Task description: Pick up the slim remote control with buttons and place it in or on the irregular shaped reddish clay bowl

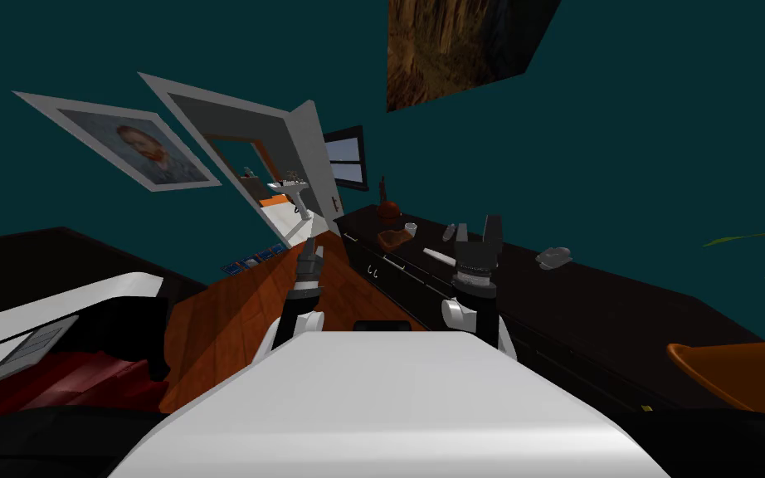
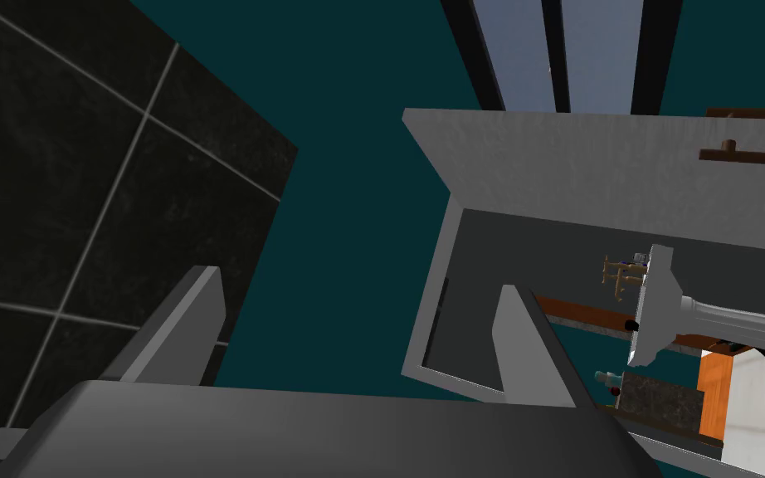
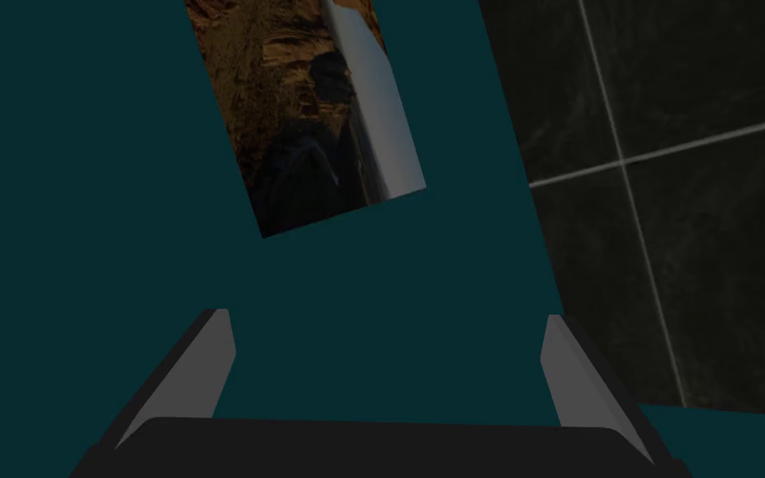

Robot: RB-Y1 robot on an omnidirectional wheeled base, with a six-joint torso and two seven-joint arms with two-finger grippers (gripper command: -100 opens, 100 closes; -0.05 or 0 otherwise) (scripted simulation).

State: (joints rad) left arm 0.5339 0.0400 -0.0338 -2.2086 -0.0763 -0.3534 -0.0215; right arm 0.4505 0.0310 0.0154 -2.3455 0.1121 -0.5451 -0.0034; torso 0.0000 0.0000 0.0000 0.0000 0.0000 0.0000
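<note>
Sideboard, dark, long, w/ front handles; on top, far to near: red round vase, sm. pale cup, reddish bowl, slim white remote, grey obj..

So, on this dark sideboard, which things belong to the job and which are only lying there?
For the job: slim white remote, reddish bowl.
Just lying about: small white cup, red vase, lone grey object.

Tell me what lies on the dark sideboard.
Reddish bowl, white remote near it, small cup, red vase, grey object. The right pincer covers the stretch behind it.
</note>
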